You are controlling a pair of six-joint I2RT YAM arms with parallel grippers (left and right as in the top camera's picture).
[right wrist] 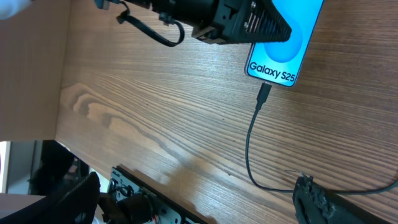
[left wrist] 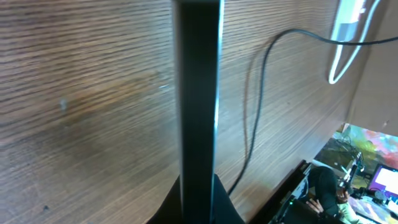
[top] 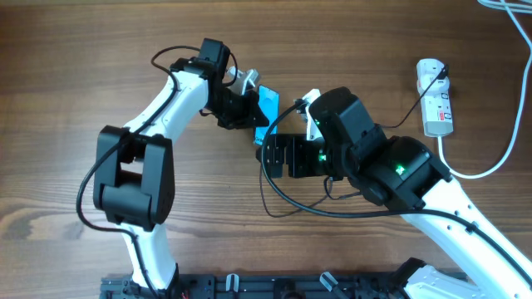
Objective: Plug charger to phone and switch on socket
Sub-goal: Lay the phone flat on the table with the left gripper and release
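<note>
My left gripper (top: 248,108) is shut on the phone (top: 268,104) and holds it tilted on its edge above the table. In the left wrist view the phone (left wrist: 199,106) is a dark upright bar between the jaws. The right wrist view shows its cyan screen (right wrist: 280,43) with "Galaxy S25". The charger plug (right wrist: 264,94) meets the phone's bottom edge, and its black cable (right wrist: 249,155) trails over the wood. My right gripper (top: 270,154) stands open higher than the phone, empty. The white socket (top: 436,100) lies at the far right with a black plug in it.
A thicker white cable (top: 499,158) loops from the socket along the table's right edge. The charger's black cable (top: 287,203) curls under my right arm. A black rail (right wrist: 155,193) runs along the table's near edge.
</note>
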